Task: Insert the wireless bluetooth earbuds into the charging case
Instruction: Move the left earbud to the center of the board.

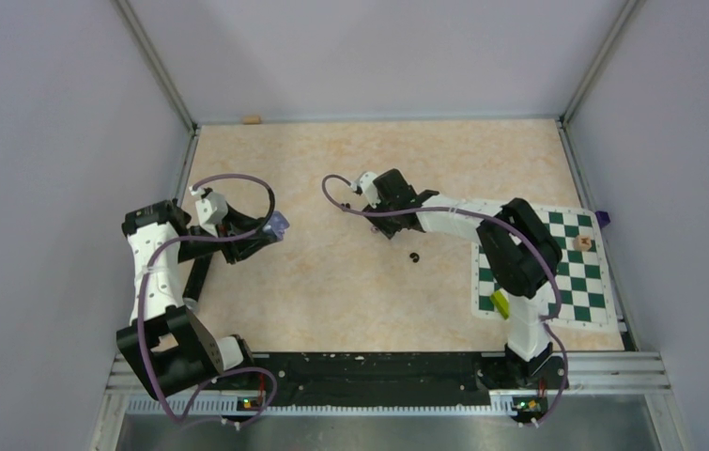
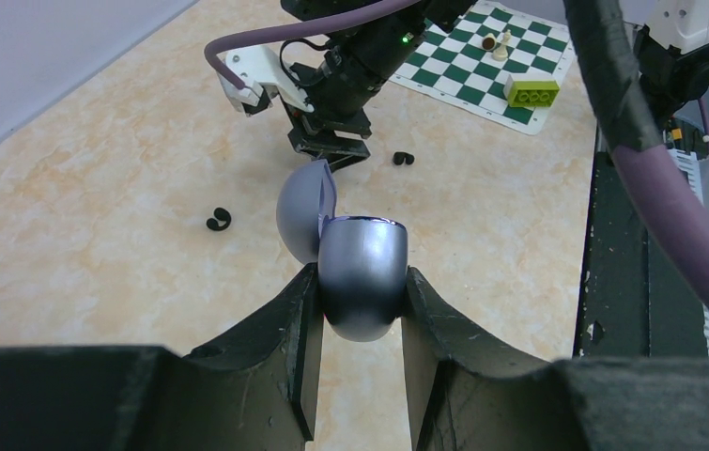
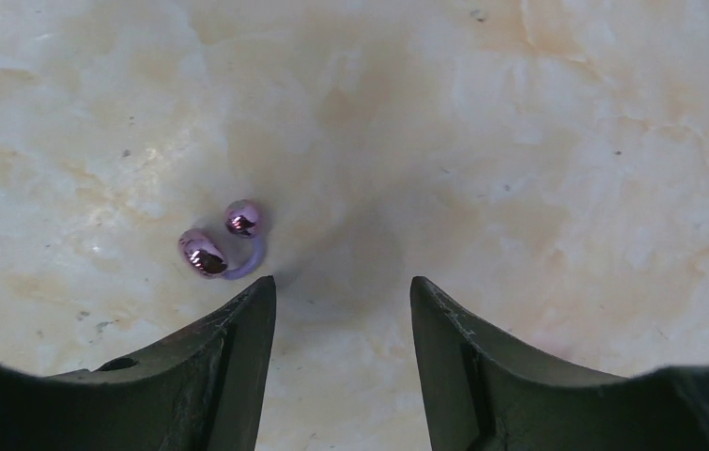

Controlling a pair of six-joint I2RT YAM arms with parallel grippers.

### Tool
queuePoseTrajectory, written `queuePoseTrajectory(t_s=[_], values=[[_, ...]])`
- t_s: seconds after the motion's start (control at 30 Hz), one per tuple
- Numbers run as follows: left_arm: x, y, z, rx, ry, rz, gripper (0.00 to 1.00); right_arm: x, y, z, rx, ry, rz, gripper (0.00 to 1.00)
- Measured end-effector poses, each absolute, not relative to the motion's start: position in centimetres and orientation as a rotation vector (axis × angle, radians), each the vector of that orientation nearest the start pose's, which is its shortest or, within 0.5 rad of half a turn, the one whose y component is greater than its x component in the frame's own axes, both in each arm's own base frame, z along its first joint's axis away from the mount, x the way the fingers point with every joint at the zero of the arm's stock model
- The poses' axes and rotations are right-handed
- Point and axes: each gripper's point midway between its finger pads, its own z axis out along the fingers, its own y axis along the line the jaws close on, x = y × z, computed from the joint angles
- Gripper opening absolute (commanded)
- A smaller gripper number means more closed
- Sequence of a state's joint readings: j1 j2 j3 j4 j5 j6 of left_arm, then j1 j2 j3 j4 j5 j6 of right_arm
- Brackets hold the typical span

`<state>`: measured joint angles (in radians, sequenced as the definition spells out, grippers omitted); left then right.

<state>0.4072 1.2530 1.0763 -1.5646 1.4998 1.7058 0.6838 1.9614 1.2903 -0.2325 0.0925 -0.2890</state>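
Charging case (image 2: pixel 360 258), lilac-grey and glossy, clamped by its lower shell between the fingers of the left gripper (image 2: pixel 361 282), with the hinged lid (image 2: pixel 301 211) swung open. Beyond it, the near black earbud (image 2: pixel 219 221) and the far black earbud (image 2: pixel 404 159) lie well apart on the table (image 2: pixel 97 244). The right gripper (image 3: pixel 342 282) hangs low over the table, jaws parted and nothing between them. A lilac earbud (image 3: pixel 221 244), two shiny bulbs joined by a curved bridge, lies just outside one fingertip, not between the jaws. Farther back, a green block (image 2: pixel 531 89) rests on the chessboard mat (image 2: pixel 463 80). Judged handling: the buds look light, hard and slick, so they are likely to squirt from a pinch on the rounded bulbs. A centred grip across the bridge seems safer. A second lilac bud is not visible.
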Motion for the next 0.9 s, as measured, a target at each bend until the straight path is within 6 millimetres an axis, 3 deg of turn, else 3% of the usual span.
queuePoseTrajectory(t_s=[0.17,0.3,0.63,0.9], values=[[22.7,-8.9,25.3,0.928,1.452,-0.914,0.00,39.2,26.5,3.5,-1.078,2.197,-0.028,0.53],[22.7,-8.9,25.3,0.926,1.452,-0.914,0.00,39.2,26.2,3.9,-1.042,2.218,0.014,0.52],[22.7,-8.9,25.3,0.925,1.450,-0.913,0.00,38.2,26.7,6.7,-0.829,2.319,0.440,0.35],[22.7,-8.9,25.3,0.928,1.447,-0.909,0.00,36.3,28.1,7.2,-0.735,2.382,0.765,0.27]])
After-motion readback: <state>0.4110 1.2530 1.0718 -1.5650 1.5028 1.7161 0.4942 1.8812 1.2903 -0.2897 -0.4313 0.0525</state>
